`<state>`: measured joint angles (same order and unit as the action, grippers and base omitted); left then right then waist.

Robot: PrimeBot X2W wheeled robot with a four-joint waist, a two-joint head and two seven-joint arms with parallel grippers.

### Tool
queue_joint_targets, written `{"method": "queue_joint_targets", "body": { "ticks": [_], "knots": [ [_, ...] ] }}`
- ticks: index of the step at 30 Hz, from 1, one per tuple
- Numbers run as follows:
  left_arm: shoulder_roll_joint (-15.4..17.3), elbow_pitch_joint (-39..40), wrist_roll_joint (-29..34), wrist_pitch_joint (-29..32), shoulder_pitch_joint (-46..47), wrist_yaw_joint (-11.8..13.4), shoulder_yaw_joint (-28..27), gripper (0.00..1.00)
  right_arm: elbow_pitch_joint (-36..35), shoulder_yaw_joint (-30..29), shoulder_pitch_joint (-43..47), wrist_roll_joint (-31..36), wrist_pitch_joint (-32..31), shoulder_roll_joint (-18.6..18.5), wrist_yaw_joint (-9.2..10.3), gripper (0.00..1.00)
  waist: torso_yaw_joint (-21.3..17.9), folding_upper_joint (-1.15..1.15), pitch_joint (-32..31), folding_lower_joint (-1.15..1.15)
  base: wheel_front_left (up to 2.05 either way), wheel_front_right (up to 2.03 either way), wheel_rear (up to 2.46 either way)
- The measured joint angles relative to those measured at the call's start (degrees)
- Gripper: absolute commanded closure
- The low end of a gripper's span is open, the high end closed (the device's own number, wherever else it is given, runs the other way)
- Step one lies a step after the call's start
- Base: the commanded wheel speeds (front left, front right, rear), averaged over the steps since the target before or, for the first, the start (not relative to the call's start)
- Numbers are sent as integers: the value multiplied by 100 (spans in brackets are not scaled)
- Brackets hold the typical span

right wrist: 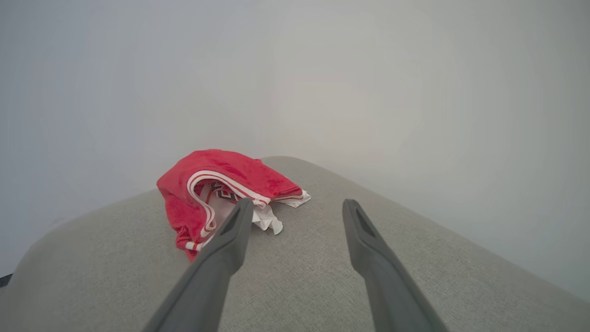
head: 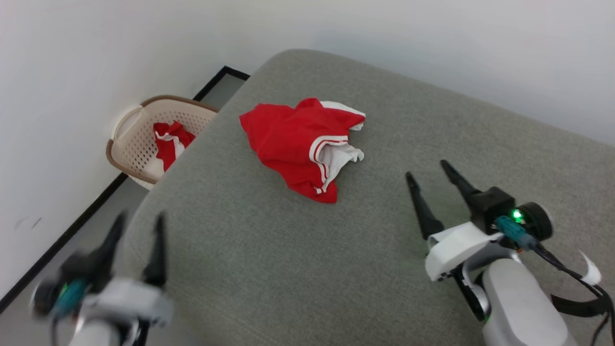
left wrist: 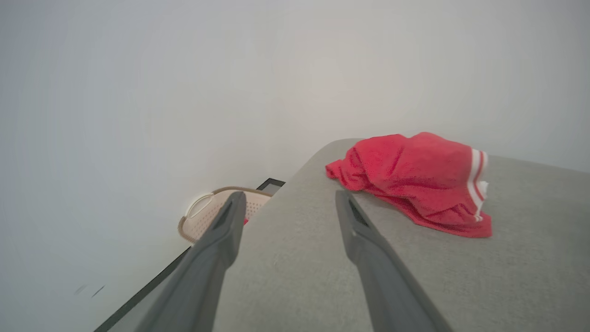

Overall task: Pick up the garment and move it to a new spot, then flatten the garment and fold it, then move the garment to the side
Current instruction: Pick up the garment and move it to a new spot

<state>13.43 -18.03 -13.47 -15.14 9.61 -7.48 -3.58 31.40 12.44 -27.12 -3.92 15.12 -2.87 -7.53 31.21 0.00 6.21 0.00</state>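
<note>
Lying in a crumpled heap on the grey cushion (head: 269,250), the red and white garment (head: 302,144) is not picked up yet. It sits ahead of both grippers and well apart from each. From the left gripper (head: 140,218) it is ahead and off to the right. From the right gripper (head: 426,169) it is ahead and off to the left. Both grippers have their fingers spread wide and hold nothing, likely so they are ready to reach in and grab the cloth. A basket (head: 129,139) with another red cloth stands beyond the left gripper
</note>
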Motion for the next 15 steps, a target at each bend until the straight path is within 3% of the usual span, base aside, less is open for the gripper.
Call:
{"method": "queue_joint_targets", "body": {
  "ticks": [6,9,12,15],
  "knots": [
    [862,-402,-499,0,1478,-5,1244,0,-330,-99,81,170,0,4,0,0,-162,0,185,0,0,0,0],
    [1151,-614,-1347,0,2319,-5,1851,0,-403,-69,-85,309,0,5,-1,0,-287,0,365,0,0,0,0],
    [1705,-886,-1726,0,3095,-7,2648,0,-498,-45,-253,403,0,2,0,0,-458,0,586,0,0,0,0],
    [2006,-1412,-2464,0,3757,-5,3417,0,-608,-4,-292,435,0,5,-1,0,-708,0,810,0,0,0,0]
  ]
}}
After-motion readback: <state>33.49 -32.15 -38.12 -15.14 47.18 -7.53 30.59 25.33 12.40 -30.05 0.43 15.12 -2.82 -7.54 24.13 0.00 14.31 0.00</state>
